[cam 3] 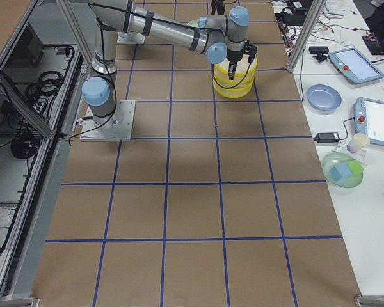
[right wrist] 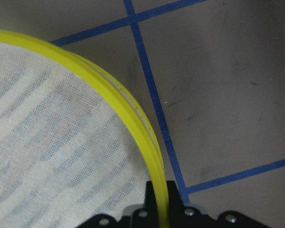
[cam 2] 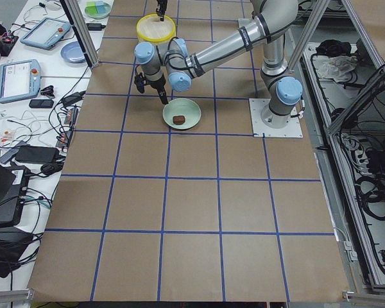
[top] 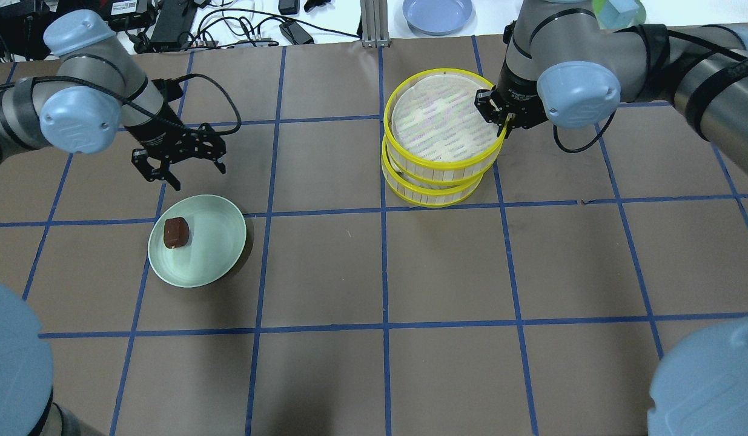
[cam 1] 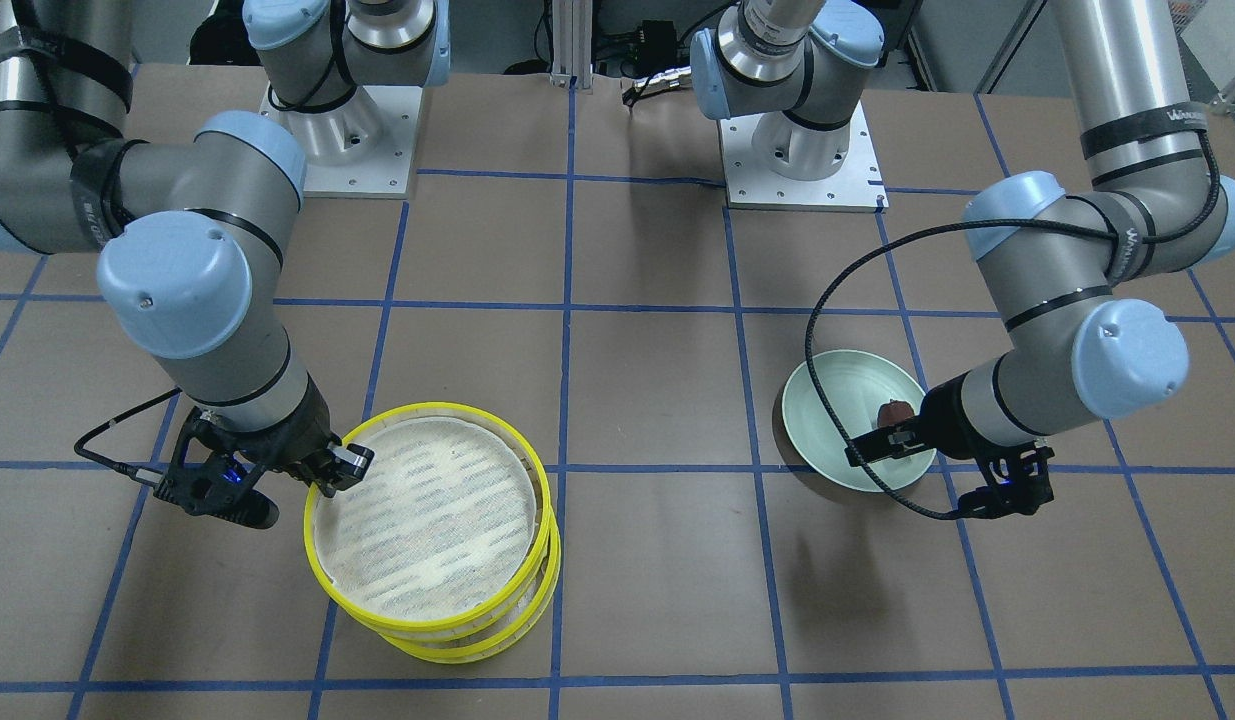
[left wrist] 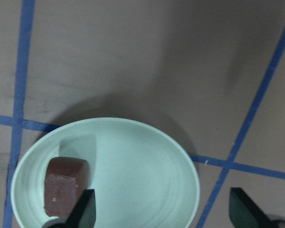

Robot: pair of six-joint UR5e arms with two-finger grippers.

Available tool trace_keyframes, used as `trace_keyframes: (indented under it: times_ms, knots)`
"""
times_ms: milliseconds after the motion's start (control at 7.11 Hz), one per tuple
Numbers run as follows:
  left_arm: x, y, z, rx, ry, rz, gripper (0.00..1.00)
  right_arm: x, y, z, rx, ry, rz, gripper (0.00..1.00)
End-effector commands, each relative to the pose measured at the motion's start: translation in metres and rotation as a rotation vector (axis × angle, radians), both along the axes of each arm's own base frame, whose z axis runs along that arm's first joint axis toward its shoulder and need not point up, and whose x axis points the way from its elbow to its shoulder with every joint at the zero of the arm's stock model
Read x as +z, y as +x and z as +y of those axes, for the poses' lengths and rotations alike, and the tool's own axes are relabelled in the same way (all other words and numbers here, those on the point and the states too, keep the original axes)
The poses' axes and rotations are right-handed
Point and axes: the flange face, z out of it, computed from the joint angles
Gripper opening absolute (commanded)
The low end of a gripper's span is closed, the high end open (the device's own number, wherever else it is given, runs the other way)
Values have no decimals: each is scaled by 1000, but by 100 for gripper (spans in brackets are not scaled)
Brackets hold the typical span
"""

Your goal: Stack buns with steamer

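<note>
Where tape (top: 325, 330) grids the table (top: 446, 266), the steamer (top: 440, 130) stands.

This is a robotics lab. The table (top: 446, 272) is papered brown and gridded with blue tape (top: 384, 272), with metal base plates (cam 1: 847, 185) bolted to it. Beyond the right gripper (top: 501, 124), away from the robot, a white bench (cam 3: 365, 211) holds teach pendants (cam 3: 352, 64), cables (top: 252, 27) and aluminium framing (top: 374, 21).

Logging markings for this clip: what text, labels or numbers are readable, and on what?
"WAN...": white print on the black strap of the left arm; rest blurred.
Print on the right arm strap: too blurred to read.
Tablet screens: too small.
No text on the steamer, plate or bun.
</note>
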Motion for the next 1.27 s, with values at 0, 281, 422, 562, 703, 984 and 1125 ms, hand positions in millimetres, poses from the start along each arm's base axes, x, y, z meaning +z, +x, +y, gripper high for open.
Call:
trace_keyframes:
  times_ms: [0,281,422,562,703,984,1125]
  knots:
    - [-34,31,18,0,85,38,100,-15,2,-6,-1,8,1,0]
    - [-57,29,36,-44,149,74,100,-20,3,-6,-2,19,-9,0]
    - [-62,29,38,-48,159,75,100,-26,3,-3,-1,29,-10,0]
    - [-64,36,39,-86,180,23,100,-29,3,-3,1,34,-8,0]
    - [-64,40,38,-120,180,1,100,-28,3,-6,-1,11,-12,0]
    - [-67,41,31,-103,175,-2,100,-35,3,-9,3,-6,-11,0]
    - [-67,43,24,-101,159,-5,100,-35,3,-9,4,-13,-13,0]
